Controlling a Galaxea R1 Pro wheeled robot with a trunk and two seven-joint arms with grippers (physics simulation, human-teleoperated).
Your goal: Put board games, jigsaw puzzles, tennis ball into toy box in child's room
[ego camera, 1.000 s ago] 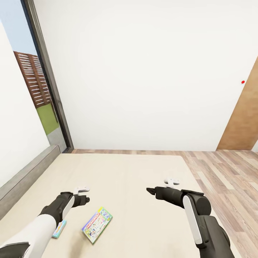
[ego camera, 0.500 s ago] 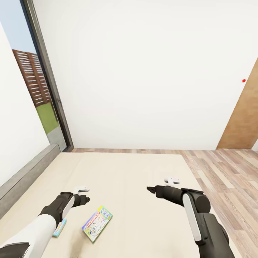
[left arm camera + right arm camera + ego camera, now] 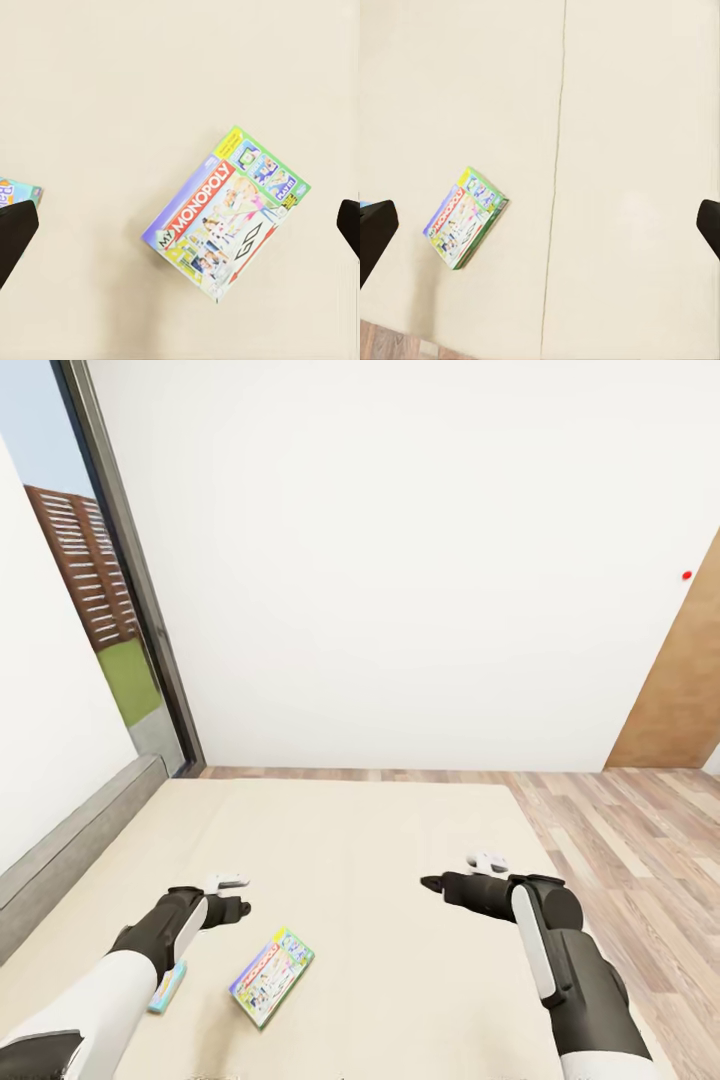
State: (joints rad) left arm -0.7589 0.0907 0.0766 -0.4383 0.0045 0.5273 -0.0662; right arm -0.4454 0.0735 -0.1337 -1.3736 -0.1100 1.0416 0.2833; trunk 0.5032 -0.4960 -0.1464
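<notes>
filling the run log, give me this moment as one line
place: bed | left gripper: open, above Monopoly box | right gripper: open, empty

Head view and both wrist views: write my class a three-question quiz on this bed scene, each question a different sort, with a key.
1. True or false: the left gripper is shut on the Monopoly box.
2. The narrower blue box lies: A) on the floor B) on the bed, partly under the left arm C) in the right gripper.
3. Fill in: the Monopoly box lies flat on the ____.

Key: 1 false, open and hovering above; 2 B; 3 bed.
</notes>
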